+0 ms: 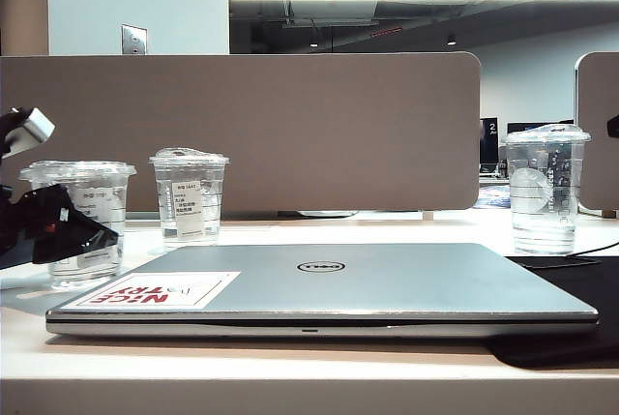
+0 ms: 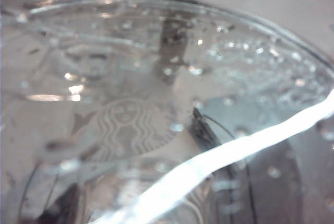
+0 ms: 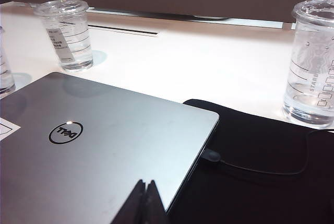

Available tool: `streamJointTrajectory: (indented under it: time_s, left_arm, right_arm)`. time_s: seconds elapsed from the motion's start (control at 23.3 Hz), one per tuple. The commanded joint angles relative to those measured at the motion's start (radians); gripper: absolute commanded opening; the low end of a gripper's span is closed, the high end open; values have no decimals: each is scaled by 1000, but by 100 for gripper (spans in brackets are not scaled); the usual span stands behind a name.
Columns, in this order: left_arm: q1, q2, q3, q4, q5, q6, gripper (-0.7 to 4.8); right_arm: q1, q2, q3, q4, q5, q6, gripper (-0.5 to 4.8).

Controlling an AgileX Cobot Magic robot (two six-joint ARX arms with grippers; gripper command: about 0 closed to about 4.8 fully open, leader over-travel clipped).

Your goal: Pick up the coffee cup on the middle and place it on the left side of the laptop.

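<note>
The coffee cup (image 1: 82, 192), clear with a domed lid and a white label, stands upright off the closed silver laptop's (image 1: 387, 284) front left corner. My left gripper (image 1: 92, 228) reaches in from the left edge, its black fingers still part open at the cup's side. In the left wrist view the cup's lid and mermaid logo (image 2: 125, 125) fill the picture, and the fingers are blurred behind the plastic. My right gripper (image 3: 147, 185) is shut and empty, hovering off to the right of the laptop. A sliver of the coffee cup (image 3: 3, 72) shows beside the laptop.
A twin clear cup (image 1: 189, 197) (image 3: 65, 36) stands behind the laptop's left end. A taller clear cup (image 1: 546, 188) (image 3: 313, 62) stands at the back right. A black mat (image 3: 261, 182) with a cable lies right of the laptop. A brown partition (image 1: 290, 125) closes off the back.
</note>
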Motion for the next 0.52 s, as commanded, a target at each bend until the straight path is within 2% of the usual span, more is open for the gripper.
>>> streamJointTrajectory:
  time_s: [0.04, 0.52]
  left_arm:
    - [-2, 3, 0, -13, 11, 8, 313]
    - [-2, 4, 0, -110, 7, 53, 315]
  right_arm:
    - [1, -2, -4, 17, 1, 1, -5]
    - [4, 27, -4, 17, 1, 1, -5]
